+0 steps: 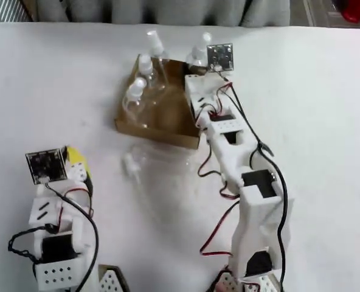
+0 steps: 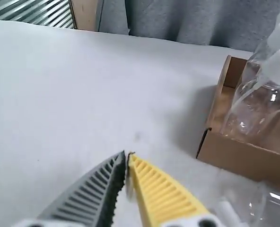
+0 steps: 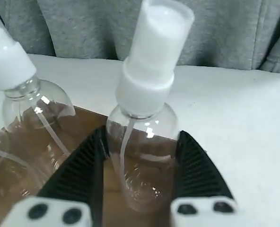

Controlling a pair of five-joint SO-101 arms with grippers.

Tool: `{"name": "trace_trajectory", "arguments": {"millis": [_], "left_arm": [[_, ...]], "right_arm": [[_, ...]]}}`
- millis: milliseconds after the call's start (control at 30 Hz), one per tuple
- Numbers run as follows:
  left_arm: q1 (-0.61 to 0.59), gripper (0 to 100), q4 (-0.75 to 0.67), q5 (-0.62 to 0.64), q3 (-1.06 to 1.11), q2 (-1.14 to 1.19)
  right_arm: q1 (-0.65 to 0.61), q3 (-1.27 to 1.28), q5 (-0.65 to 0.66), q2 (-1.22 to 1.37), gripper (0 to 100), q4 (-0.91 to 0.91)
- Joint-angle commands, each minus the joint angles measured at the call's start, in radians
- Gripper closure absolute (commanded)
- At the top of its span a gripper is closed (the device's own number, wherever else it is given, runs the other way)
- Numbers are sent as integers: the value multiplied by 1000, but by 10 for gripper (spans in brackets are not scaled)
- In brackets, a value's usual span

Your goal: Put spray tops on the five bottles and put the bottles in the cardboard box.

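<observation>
While upright, clear round bottle (image 3: 141, 163) in ribbed pincer (image 3: 142, 138).

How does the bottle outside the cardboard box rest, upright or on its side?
On its side: the bottle lies flat on the table before the cardboard box, its spray top lying loose beside it.

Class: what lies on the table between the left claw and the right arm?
Between the left claw and the right arm, a clear bottle lies on its side beside the cardboard box, as the high view shows.
</observation>
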Motion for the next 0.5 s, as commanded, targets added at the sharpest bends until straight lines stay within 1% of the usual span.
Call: {"name": "trace_trajectory", "arguments": {"millis": [0,467], "left_arm": [[-8,977,-11,-15,0,8],[-10,977,-11,-15,0,8]], "right_arm": [[10,-5,6,-8,982,-12],[12,-6,9,44,982,-12]]}}
